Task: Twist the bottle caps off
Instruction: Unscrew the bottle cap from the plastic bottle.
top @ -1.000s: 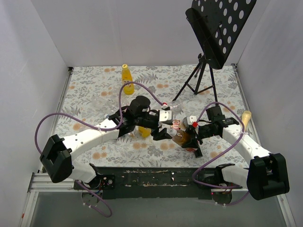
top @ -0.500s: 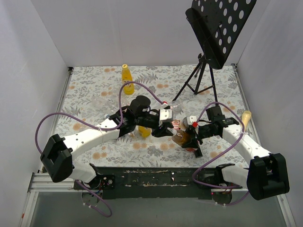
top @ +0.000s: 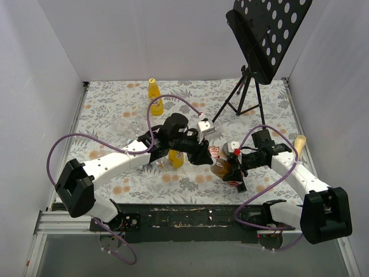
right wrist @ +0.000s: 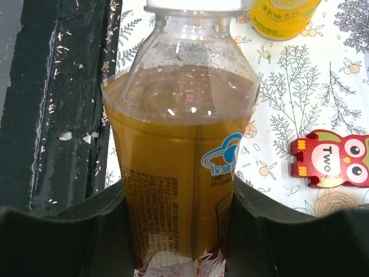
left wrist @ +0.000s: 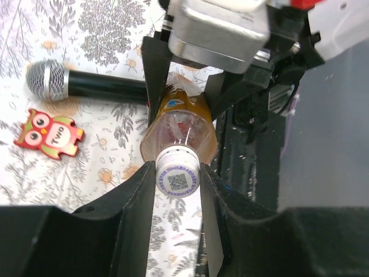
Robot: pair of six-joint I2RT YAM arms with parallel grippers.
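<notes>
A squat brown bottle (right wrist: 179, 167) with a red label lies tilted off the table, my right gripper (right wrist: 180, 199) shut on its body. Its white bottle cap (left wrist: 178, 179), printed with a QR code, sits between the fingers of my left gripper (left wrist: 176, 173), which is shut on it. From above, the bottle (top: 222, 168) hangs near the table's front edge between the left gripper (top: 209, 156) and the right gripper (top: 232, 167). A yellow juice bottle (top: 176, 158) stands under the left arm. Another (top: 154, 97) stands at the back with its yellow cap on.
A black microphone (left wrist: 86, 85) and a red owl toy (left wrist: 51, 134) lie beside the brown bottle. A black music stand (top: 259, 52) on a tripod rises at the back right. Clear bottles (top: 124, 124) lie at the left. The black table rail (right wrist: 63, 104) runs close by.
My left gripper has closed onto the white cap and its wrist has turned. The right gripper and the brown bottle have stayed put.
</notes>
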